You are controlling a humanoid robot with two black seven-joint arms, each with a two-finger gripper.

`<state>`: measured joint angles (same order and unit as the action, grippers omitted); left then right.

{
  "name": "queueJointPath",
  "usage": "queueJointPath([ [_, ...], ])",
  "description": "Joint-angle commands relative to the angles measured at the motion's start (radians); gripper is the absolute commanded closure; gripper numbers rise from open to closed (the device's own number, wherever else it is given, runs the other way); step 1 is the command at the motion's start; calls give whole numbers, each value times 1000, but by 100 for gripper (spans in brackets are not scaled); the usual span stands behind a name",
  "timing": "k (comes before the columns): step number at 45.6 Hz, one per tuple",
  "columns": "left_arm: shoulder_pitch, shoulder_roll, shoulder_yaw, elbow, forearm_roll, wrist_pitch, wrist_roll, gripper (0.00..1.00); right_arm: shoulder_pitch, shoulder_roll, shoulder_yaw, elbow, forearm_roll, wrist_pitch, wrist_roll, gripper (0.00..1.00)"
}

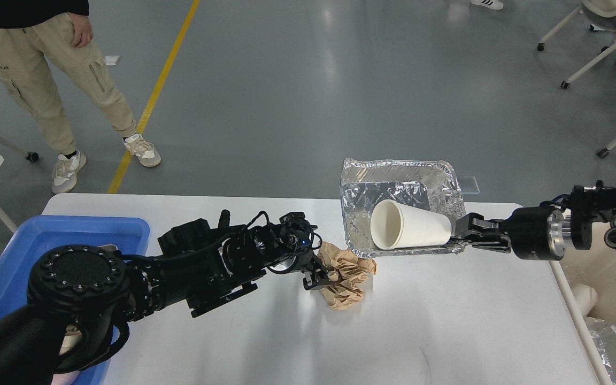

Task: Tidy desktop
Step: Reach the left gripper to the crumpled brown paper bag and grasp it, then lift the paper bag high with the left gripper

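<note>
White counter (447, 331) took up the whole near half of the shot, plain and mostly bare at the front edge. Nearest thing that mattered was the crumpled brown paper wad (348, 278), sitting about mid-counter. The left claw (321, 279) was right up against its left side, touching it, and honestly it was too dark and bunched up to tell if the fingers were spread or already pinching the paper. So the wad lay just to the right of that claw, basically zero gap. A blue tray (62, 235) sat back at the left edge behind that arm.

Further back, the right claw (460, 232) was clamped on the near right rim of a foil pan (396, 176), which looked tilted up off the counter, with a white paper cup (409, 225) lying on its side in it, mouth pointing left. My guess was the left arm owned the paper, since it was way closer.
</note>
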<state>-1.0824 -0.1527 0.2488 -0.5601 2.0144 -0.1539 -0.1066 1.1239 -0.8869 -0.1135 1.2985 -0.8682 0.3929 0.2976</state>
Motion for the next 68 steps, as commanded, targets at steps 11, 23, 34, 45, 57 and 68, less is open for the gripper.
queueJointPath([
  [11, 42, 2, 13, 22, -6, 114, -10, 5, -1, 0, 1, 1, 2, 0, 0, 100],
  [23, 36, 12, 32, 26, 6, 140, -15, 43, -1, -1, 6, 1, 2, 0, 2, 100],
  [34, 27, 15, 52, 26, -2, 120, -57, 89, -4, -11, 8, 1, 3, 0, 2, 100],
  [45, 18, 21, 52, 25, -3, 88, -114, 99, -9, -11, 6, -1, 2, 0, 2, 100],
  [57, 9, 74, 44, 19, -3, 88, -137, 99, -16, -21, 6, -2, 2, -2, 2, 100],
  [68, -24, 153, 33, -27, -49, 82, -186, 98, -18, -26, 5, -5, 2, -2, 2, 100],
])
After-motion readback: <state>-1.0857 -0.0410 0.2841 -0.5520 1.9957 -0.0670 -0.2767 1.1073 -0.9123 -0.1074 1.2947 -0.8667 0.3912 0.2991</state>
